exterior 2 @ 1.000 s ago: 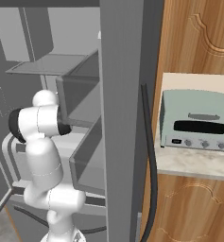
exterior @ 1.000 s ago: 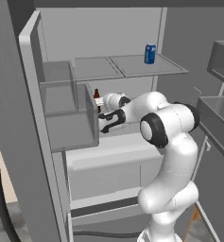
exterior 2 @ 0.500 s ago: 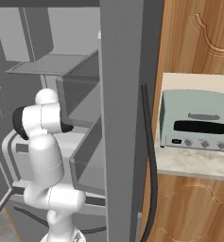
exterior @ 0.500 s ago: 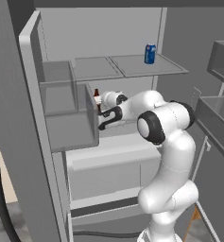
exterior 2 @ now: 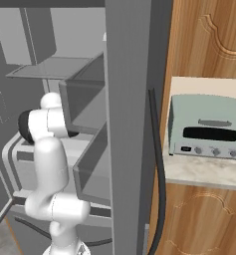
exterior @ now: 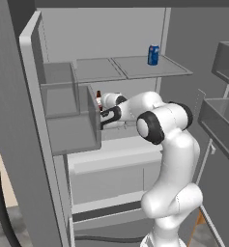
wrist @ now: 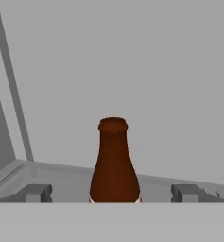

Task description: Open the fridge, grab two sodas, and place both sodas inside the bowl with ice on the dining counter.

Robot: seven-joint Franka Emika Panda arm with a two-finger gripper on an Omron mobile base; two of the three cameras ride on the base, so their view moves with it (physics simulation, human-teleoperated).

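Fridge stood open: step 1 done. Gripper spread wide, empty, fingertips flanking brown bottle inside fridge, not yet closed. Blue can on shelf above bottle. 0 of 2 sodas delivered; bowl steps remained.

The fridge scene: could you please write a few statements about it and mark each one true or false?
1. The fridge stands open. True.
2. The blue can lies on its side. False: it stands upright on the upper shelf.
3. The claw is shut on the brown bottle. False: its fingers stand wide open on either side of the bottle.
4. The brown bottle stands upright. True.
5. A toaster oven sits on the wall counter. True.
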